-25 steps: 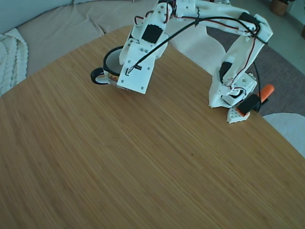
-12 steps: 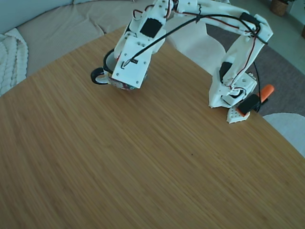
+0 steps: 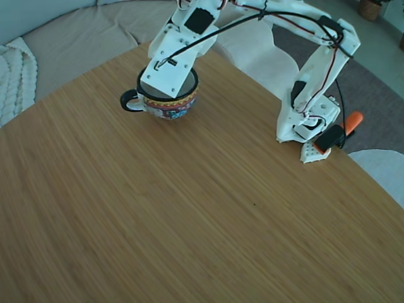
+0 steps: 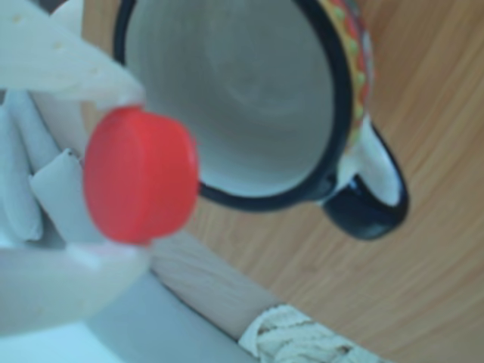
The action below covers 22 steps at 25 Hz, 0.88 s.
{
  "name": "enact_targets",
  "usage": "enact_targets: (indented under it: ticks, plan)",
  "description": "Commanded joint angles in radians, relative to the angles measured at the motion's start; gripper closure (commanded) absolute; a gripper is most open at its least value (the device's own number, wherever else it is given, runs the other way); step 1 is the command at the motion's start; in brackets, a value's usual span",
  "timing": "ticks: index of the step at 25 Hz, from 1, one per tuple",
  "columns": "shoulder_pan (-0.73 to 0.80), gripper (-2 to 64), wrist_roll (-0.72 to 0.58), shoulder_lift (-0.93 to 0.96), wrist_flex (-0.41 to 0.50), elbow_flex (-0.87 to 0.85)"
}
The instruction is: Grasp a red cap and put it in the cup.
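- A round bamboo-grain table [image 3: 189, 208] fills the fixed view; behind it there is a beige sofa [image 3: 82, 31] with a knitted white blanket [image 3: 12, 76] at the left edge, and grey carpet to the right.
- Count: one cup [image 3: 165, 104], one red cap [image 4: 140, 175], one white arm [image 3: 315, 69], and one orange stick-shaped piece [image 3: 350, 123] by the arm's base at the table's right edge.
- The cup stands upright near the far edge of the table, its black handle [image 3: 129, 101] pointing left in the fixed view. In the other view its pale inside [image 4: 234, 91] holds nothing.
- The gripper [image 4: 98, 174] is pinching the red cap: one white finger [image 4: 60, 57] presses on it from above and the other [image 4: 60, 283] from below in the other view, both blurred.
- The cap is held on edge between them, its flat face toward the camera. It overlaps the cup's black rim [image 4: 249, 198] in that view, at the side of the mouth away from the handle.
- In the fixed view the arm's white forward section [image 3: 172, 63] covers the cup's mouth, and the cap is hidden behind it.
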State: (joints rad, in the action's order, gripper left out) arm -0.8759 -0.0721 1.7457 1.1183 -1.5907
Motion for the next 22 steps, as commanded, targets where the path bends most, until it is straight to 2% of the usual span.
enact_targets:
  ticks: [1,7,8,11,13,22]
  plan:
    - [-0.015,47.6,-0.003,0.008,-0.002,0.052]
    - [-0.021,46.7,-0.005,0.008,-0.003,0.057]
    - [-0.023,44.2,-0.006,0.008,-0.003,0.058]
    - [-0.043,31.3,-0.005,0.008,-0.003,0.044]
    - [-0.049,27.5,-0.005,0.006,-0.003,0.043]
    - [-0.035,27.5,-0.005,0.009,-0.003,0.041]
